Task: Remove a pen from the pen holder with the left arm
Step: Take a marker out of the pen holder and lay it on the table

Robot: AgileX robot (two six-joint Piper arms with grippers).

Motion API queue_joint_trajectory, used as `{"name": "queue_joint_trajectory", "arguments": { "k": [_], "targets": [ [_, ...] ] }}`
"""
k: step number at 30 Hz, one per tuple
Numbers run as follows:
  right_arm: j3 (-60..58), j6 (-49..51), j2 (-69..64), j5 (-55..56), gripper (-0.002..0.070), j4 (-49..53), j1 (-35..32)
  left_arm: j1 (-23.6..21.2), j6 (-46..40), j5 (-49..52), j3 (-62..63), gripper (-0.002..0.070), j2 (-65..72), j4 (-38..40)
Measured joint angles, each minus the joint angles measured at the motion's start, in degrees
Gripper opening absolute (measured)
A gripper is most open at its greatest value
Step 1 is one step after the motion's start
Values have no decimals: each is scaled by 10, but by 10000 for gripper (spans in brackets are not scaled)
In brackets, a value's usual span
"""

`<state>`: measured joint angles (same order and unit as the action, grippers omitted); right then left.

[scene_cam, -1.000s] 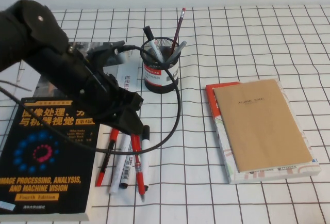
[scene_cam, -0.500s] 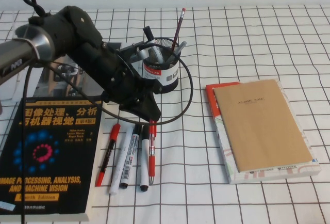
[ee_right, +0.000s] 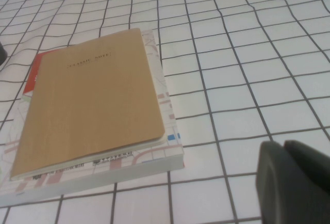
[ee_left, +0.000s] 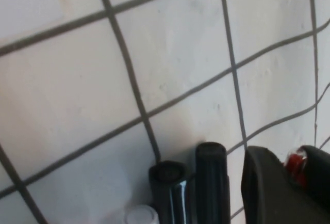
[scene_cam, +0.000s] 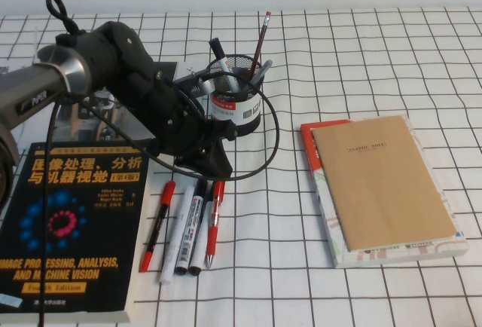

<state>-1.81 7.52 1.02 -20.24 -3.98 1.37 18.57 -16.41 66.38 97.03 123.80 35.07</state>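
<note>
Your left gripper (scene_cam: 217, 165) sits low just in front of the pen holder (scene_cam: 236, 112), which stands at the table's far middle. It is pinching the top of a red pen (scene_cam: 213, 225) that lies along the checked cloth (scene_cam: 376, 63). Just beside it lie three other pens (scene_cam: 179, 238). A textbook (scene_cam: 68, 229) fills the near left corner, and a cable (scene_cam: 265, 142) loops past the holder. Toward the right edge lie stacked notebooks (scene_cam: 380, 184). Your right gripper (ee_right: 296, 182) hovers near them; you cannot tell whether it is spread or closed.

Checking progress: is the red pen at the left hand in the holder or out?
Out: the left hand grips the red pen by its top among loose pens, beside the pen holder. Right hand sits near the notebook.
</note>
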Motion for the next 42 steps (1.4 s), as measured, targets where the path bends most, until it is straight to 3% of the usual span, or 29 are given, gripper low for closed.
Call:
{"name": "queue_joint_trajectory", "arguments": {
  "k": [6, 15, 24, 27, 33, 37, 42],
  "targets": [
    [0, 0, 0, 0, -16, 0, 0, 0, 3, -19, 0, 80, 0, -12],
    [0, 0, 0, 0, -17, 0, 0, 7, 0, -35, 0, 211, 3, -20],
    [0, 0, 0, 0, -17, 0, 0, 16, -1, -35, 0, 220, -9, -37],
    [0, 0, 0, 0, -16, 0, 0, 23, -1, -37, 0, 188, -40, -87],
    [0, 0, 0, 0, -16, 0, 0, 49, -1, -53, -1, 25, -131, -182],
    [0, 0, 0, 0, -17, 0, 0, 65, -1, -122, -57, 5, -210, -213],
    [0, 0, 0, 0, -17, 0, 0, 70, -2, -295, -225, 0, -343, -223]
  ]
}}
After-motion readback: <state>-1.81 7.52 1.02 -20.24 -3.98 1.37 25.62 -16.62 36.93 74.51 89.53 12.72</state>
